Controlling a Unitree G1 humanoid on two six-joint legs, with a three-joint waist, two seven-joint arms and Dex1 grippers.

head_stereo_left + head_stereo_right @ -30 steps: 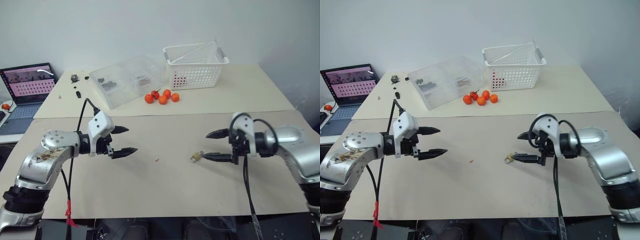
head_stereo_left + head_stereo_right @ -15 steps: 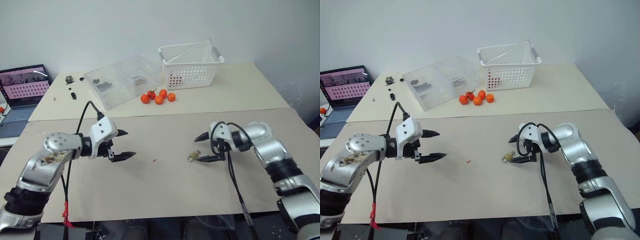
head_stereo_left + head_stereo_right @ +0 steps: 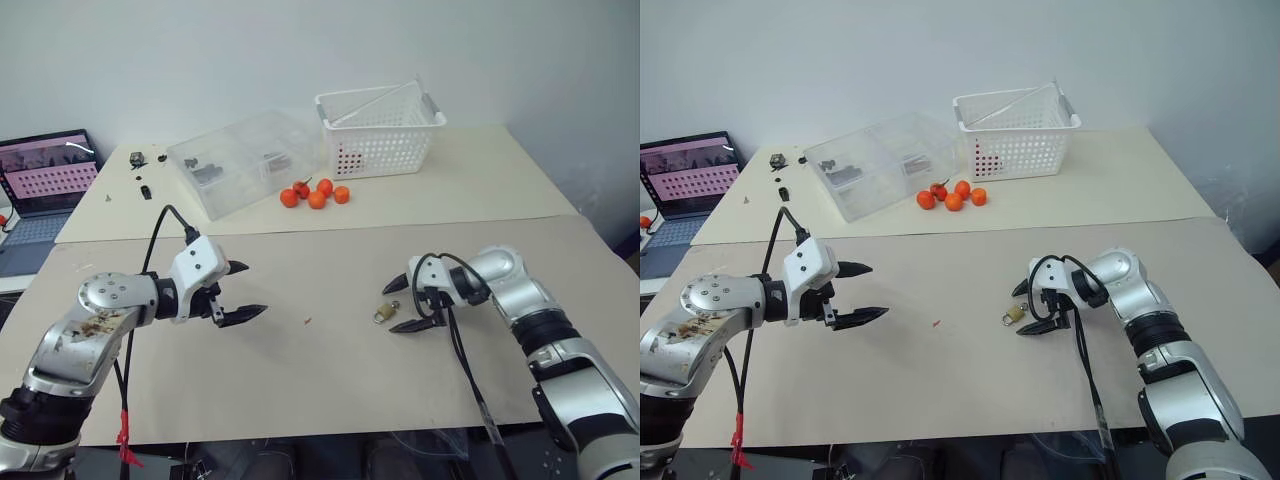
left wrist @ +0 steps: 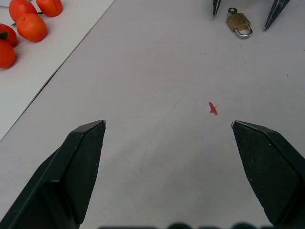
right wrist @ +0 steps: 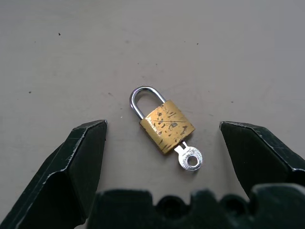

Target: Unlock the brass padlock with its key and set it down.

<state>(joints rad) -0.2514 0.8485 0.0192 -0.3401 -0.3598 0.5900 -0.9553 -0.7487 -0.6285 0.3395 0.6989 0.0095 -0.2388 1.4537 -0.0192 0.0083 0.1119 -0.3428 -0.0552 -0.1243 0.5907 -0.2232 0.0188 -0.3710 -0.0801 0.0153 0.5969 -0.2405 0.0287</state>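
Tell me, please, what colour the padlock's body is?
Scuffed yellow-gold brass padlock, clearest in the right wrist view.

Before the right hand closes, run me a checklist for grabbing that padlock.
1. Brass padlock lies flat on the table, free of clutter: ok.
2. Key seated in the lock's base: ok.
3. Right hand open, fingers either side of the padlock: ok.
4. Fingers touching the lock: not ok, a gap on both sides.
5. Left hand open and well apart: ok.
6. Shackle locked or loose: cannot tell.
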